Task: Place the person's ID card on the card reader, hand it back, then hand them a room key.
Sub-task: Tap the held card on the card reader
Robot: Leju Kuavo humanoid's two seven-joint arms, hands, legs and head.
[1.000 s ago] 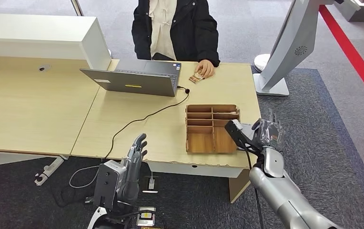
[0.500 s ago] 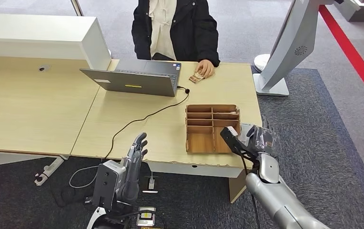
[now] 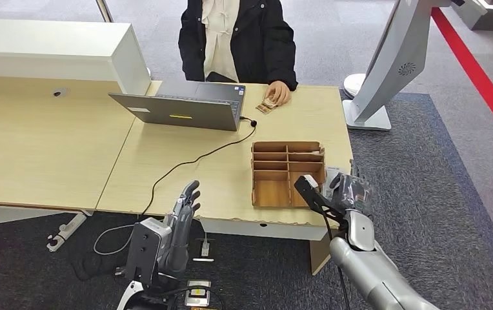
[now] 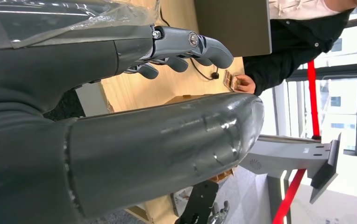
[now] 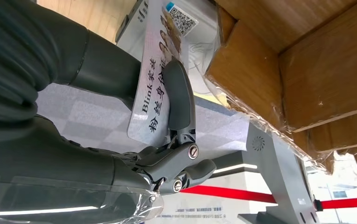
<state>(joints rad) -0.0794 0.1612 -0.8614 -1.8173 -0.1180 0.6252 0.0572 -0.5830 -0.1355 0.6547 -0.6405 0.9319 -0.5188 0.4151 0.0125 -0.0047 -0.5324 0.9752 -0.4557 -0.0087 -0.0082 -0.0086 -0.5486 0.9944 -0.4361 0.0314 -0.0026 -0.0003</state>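
My right hand (image 3: 352, 189) hangs at the desk's right front corner, beside the wooden organiser (image 3: 288, 173). In the right wrist view it pinches the white printed ID card (image 5: 157, 74) between thumb and a finger (image 5: 179, 95), just over the pale card reader (image 5: 200, 25). A sliver of the reader (image 3: 334, 172) peeks out next to the organiser. My left hand (image 3: 182, 216) is raised at the desk's front edge, fingers (image 4: 186, 44) straight and holding nothing. Across the desk sits a person whose hand (image 3: 277, 92) rests on a small brown card (image 3: 266, 106).
An open laptop (image 3: 186, 103) stands at the back of the desk, its black cable (image 3: 192, 161) trailing to the front edge. A large white stand (image 3: 386, 64) rises on the floor to the right. A white cabinet (image 3: 50, 48) sits at the back left.
My right hand has come down and slightly left with the card, closer to the reader beside the organiser. The left hand and the person have not moved.
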